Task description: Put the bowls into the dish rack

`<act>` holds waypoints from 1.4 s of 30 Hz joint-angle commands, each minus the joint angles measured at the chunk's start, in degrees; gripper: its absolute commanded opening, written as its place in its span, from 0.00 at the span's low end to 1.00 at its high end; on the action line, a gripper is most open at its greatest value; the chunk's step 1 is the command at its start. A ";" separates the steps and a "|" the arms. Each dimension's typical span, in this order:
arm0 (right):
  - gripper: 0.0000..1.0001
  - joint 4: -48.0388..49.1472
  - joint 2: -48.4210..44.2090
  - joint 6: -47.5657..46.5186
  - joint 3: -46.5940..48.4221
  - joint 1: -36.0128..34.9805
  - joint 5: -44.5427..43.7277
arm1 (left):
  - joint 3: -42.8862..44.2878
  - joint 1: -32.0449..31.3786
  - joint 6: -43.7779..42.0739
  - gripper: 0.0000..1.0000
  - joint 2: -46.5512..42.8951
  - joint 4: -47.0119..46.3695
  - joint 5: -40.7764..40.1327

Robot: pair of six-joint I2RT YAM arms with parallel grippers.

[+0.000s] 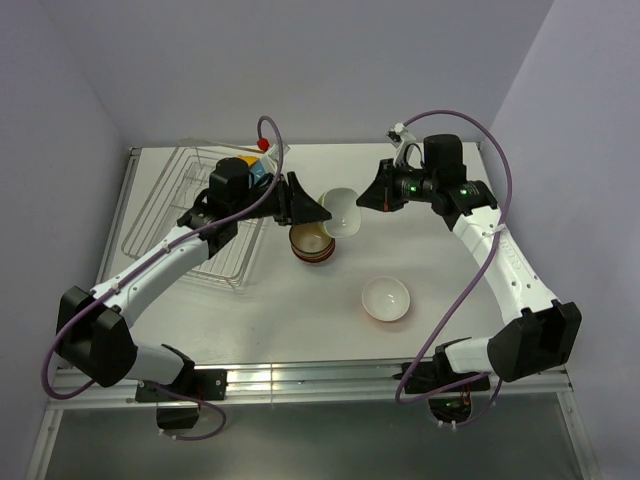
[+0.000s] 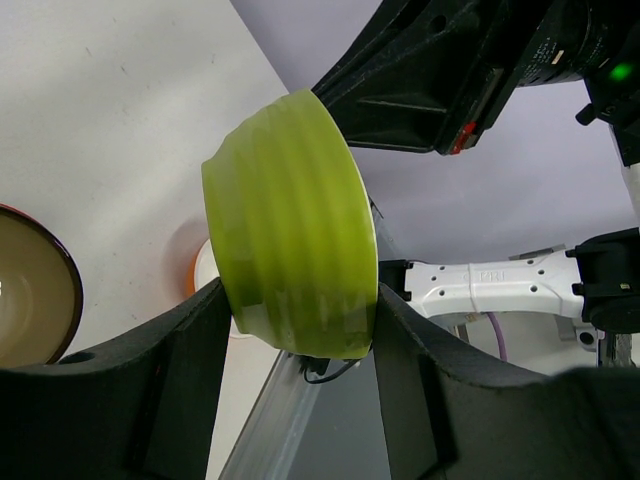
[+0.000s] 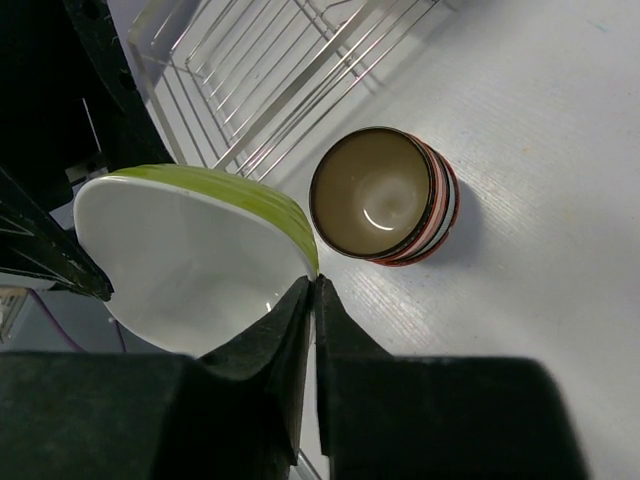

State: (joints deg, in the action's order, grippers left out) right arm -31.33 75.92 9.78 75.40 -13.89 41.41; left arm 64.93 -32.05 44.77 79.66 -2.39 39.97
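Progress entry: the load is mid-way at best. I am seeing more than three bowls outside the dish rack (image 1: pixel 150 215).

- The green bowl (image 1: pixel 340 210) is hanging in the air just off the rack's right side, above the bench (image 1: pixel 450 290).
- A stack of nested bowls is sitting upright on the bench just beside the rack's right edge, under the green one.
- A white bowl with an orange outside (image 1: pixel 386 298) is standing further out from the rack, toward its near-right.
- Coloured shapes at the rack's far right corner are sitting behind the left arm. I cannot tell whether they are bowls that are already loaded.

Grippers: the right gripper (image 3: pixel 313 290) is pinching the green bowl's rim, with its jaws almost together. The left gripper (image 2: pixel 295 300) is standing part-way wide, its fingers (image 2: pixel 190 340) touching the bowl's ribbed body on both sides. I am judging this to be a two-arm handover next to the rack, with both grippers on the bowl.

Orientation: the green bowl is tipped onto its edge, with the rim plane standing nearly upright. The mouth is facing away from the rack toward the right arm, and the base is facing the rack side. Being round, it has no real long axis. Its base-to-mouth line is running roughly level, outward from the rack.

Remaining: I am still needing to seat the green bowl between the tines.
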 commanded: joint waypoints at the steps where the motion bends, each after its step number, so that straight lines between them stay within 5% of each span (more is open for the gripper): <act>1: 0.14 1.28 0.28 0.24 1.86 -0.35 3.06 | -0.06 0.06 0.67 0.13 -1.08 -3.23 1.17; 4: 0.52 1.27 -0.07 0.50 1.95 -0.35 2.54 | -0.59 1.55 0.75 0.00 -1.35 -2.62 0.55; 14: 0.92 -3.99 0.54 -2.13 6.78 0.09 3.77 | 7.13 17.96 -11.27 0.00 0.41 8.96 1.08; 24: 0.96 -8.48 2.21 -5.65 6.78 1.41 3.59 | 23.57 37.49 -38.23 0.00 11.30 17.51 -1.20; 30: 0.97 -8.57 3.44 -5.39 6.87 1.50 3.68 | 26.65 39.35 -51.08 0.00 16.39 16.02 -5.06; 42: 0.98 -8.84 4.59 -5.83 6.43 1.50 2.54 | 33.33 39.09 -62.95 0.00 27.91 15.75 -6.83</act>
State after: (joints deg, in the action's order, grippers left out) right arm -40.03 80.09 4.78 80.34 -12.82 44.01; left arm 94.04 7.29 -12.73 106.85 15.70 33.04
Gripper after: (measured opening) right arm 0.976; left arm 0.589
